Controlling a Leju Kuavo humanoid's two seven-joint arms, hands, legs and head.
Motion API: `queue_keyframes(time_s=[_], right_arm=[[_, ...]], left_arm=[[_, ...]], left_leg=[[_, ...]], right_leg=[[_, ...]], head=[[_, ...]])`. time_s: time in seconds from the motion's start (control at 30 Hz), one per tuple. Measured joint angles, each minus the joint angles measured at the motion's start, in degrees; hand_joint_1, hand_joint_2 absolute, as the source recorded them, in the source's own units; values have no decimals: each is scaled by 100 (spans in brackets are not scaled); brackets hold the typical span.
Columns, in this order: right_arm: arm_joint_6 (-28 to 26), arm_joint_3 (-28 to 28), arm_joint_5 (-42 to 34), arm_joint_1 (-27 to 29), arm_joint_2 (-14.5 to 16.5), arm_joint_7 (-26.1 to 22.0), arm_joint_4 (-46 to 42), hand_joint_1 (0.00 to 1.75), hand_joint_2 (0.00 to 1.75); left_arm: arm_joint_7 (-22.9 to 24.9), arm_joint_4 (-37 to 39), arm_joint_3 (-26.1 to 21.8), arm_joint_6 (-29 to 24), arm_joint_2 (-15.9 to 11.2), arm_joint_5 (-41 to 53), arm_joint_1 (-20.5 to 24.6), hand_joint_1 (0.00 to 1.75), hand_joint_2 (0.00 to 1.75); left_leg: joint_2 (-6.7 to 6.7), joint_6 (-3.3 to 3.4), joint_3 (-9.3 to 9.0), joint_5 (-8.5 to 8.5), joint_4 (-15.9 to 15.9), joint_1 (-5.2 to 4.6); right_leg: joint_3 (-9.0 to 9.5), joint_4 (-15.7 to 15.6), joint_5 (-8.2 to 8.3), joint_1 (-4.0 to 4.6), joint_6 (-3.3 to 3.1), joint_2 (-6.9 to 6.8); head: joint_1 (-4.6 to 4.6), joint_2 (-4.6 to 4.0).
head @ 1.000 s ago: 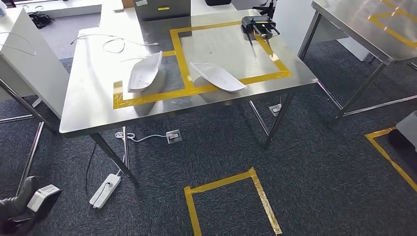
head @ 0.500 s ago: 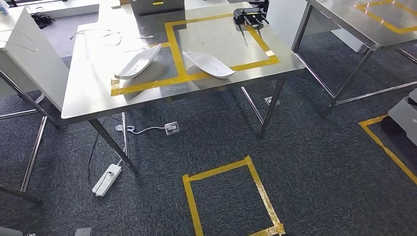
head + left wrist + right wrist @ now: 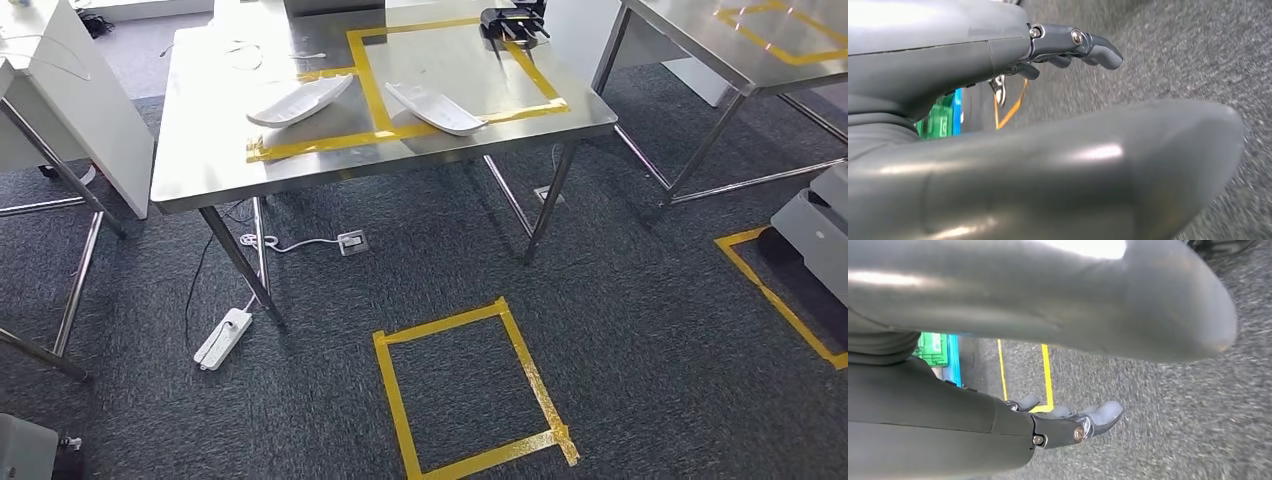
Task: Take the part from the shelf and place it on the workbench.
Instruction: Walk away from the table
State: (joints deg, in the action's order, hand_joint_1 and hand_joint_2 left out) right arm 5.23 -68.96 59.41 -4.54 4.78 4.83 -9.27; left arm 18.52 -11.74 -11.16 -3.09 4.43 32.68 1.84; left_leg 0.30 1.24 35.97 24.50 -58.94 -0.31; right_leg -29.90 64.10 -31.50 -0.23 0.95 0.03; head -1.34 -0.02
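While both lie flat, two parts (image 3: 300,101) (image 3: 434,107) angle across workbench (image 3: 200,170).

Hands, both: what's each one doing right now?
Left hand: open, holding nothing, fingers out over the carpet.
Right hand: open, holding nothing, fingers out over the carpet.

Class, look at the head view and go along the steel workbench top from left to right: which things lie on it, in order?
On the workbench: first white part → second white part → black device at the far corner. Both parts lie across the yellow tape outline.
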Motion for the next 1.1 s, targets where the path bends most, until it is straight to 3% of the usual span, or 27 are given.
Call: queue_keyframes(time_s=[0.07,0.1,0.17,0.2,0.23,0.3,0.33,0.37,0.4,0.43,0.47,0.53,0.57,0.6,0.67,0.7,0.77,0.83,0.87,0.9,0.93,0.97,1.03,1.1], right_arm=[[1,0,-2,-29,6,-15,0,0,0],[3,0,-2,-37,10,-40,0,0,0],[6,6,18,-54,43,-119,1,0,87],[5,17,37,-66,64,-158,2,0,131],[1,33,63,-78,87,-191,2,0,175],[-21,86,136,-108,138,-216,2,0,175],[-44,118,186,-131,167,-201,2,0,175],[-75,151,233,-157,197,-169,2,0,175],[-112,181,267,-184,222,-129,2,0,175],[-144,207,286,-210,247,-93,2,0,175],[-177,225,291,-229,268,-72,2,0,175],[-226,239,275,-241,301,-51,2,0,175],[-254,240,249,-236,311,-38,2,0,175],[-287,240,206,-226,314,-11,2,0,175],[-392,222,83,-193,315,108,2,0,175],[-455,199,22,-174,315,198,2,0,175],[-548,139,-55,-140,317,391,2,0,175],[-567,97,-39,-123,323,596,2,0,175],[-550,90,0,-116,328,690,2,0,175],[-526,87,49,-109,335,764,2,0,175],[-502,87,91,-101,343,806,2,0,175],[-483,87,125,-96,349,820,2,0,175],[-457,87,154,-98,369,760,3,0,175],[-446,87,156,-97,390,588,3,0,175]], left_arm=[[-191,15,52,-81,-7,-104,18,0,0],[-377,19,56,-136,-13,-194,29,0,0],[-783,30,54,-216,-41,-309,82,0,0],[-930,35,54,-234,-53,-307,123,0,0],[-1017,41,54,-242,-64,-265,186,0,0],[-1079,45,64,-244,-79,-108,356,0,0],[-1092,46,79,-244,-87,-27,452,0,0],[-1097,46,100,-244,-96,42,539,0,0],[-1097,46,121,-244,-99,81,612,0,0],[-1090,46,136,-246,-102,100,668,0,0],[-1063,46,144,-253,-105,100,704,0,0],[-948,51,146,-273,-111,73,721,0,0],[-868,60,146,-286,-118,50,697,0,0],[-791,72,146,-297,-131,30,656,0,0],[-668,99,146,-321,-170,-8,539,0,0],[-635,110,145,-334,-192,-21,484,0,0],[-637,128,142,-372,-241,-49,389,0,0],[-696,135,139,-431,-297,-76,302,0,0],[-737,138,137,-469,-319,-88,262,0,0],[-776,141,132,-503,-337,-97,226,0,0],[-806,144,124,-530,-351,-110,199,0,0],[-826,146,109,-547,-361,-126,179,0,0],[-824,149,71,-557,-383,-154,153,0,0],[-770,150,44,-538,-404,-170,140,0,0]], left_leg=[[6,-59,33,-102,6,-9],[7,-93,36,-156,28,-10],[-1,-164,73,-197,46,-4],[-8,-196,119,-98,-11,-1],[-14,-229,198,121,-187,5],[-18,-283,377,711,-853,28],[-18,-307,437,914,-1228,38],[-18,-324,430,971,-1486,44],[-18,-331,337,900,-1560,47],[-18,-330,145,753,-1428,50],[-18,-319,-146,611,-1094,51],[-22,-281,-748,587,-248,36],[-25,-257,-916,641,46,24],[-27,-230,-972,693,186,9],[-14,-141,-914,630,235,8],[-3,-80,-877,581,246,18],[19,13,-778,463,260,41],[22,30,-633,350,234,39],[25,21,-544,297,211,40],[28,7,-453,249,182,44],[30,-10,-369,210,148,51],[30,-33,-293,179,110,60],[29,-99,-173,127,40,64],[26,-179,-116,64,6,54]], right_leg=[[385,-621,-81,41,-78,5],[400,-709,-88,53,-108,2],[306,-728,30,37,-190,-21],[245,-742,104,25,-238,-36],[164,-756,188,11,-278,-51],[-26,-748,340,6,-314,-68],[-132,-739,417,7,-312,-74],[-233,-725,488,6,-306,-79],[-326,-706,552,4,-297,-82],[-415,-682,610,1,-284,-83],[-492,-653,662,-3,-267,-82],[-605,-608,757,2,-216,-80],[-634,-600,806,6,-188,-80],[-651,-606,856,5,-158,-81],[-668,-616,915,-4,-90,-70],[-703,-562,838,-10,-56,-59],[-865,-134,388,-27,-5,-37],[-1072,617,-129,-38,29,-30],[-1109,900,-231,-43,42,-30],[-1051,1004,-209,-48,50,-30],[-884,882,-92,-56,54,-31],[-619,558,54,-67,59,-31],[-103,-200,140,-69,43,-12],[62,-531,90,-47,-21,12]], head=[[-1,0],[-3,0],[-8,-1],[-5,-1],[-2,-1],[5,-1],[5,-1],[5,-1],[7,-1],[7,-1],[7,-1],[4,-1],[2,-1],[0,-1],[4,-1],[3,-1],[-7,-1],[-19,-1],[-19,-1],[-20,-1],[-20,-1],[-20,-1],[-20,-1],[-20,-1]])
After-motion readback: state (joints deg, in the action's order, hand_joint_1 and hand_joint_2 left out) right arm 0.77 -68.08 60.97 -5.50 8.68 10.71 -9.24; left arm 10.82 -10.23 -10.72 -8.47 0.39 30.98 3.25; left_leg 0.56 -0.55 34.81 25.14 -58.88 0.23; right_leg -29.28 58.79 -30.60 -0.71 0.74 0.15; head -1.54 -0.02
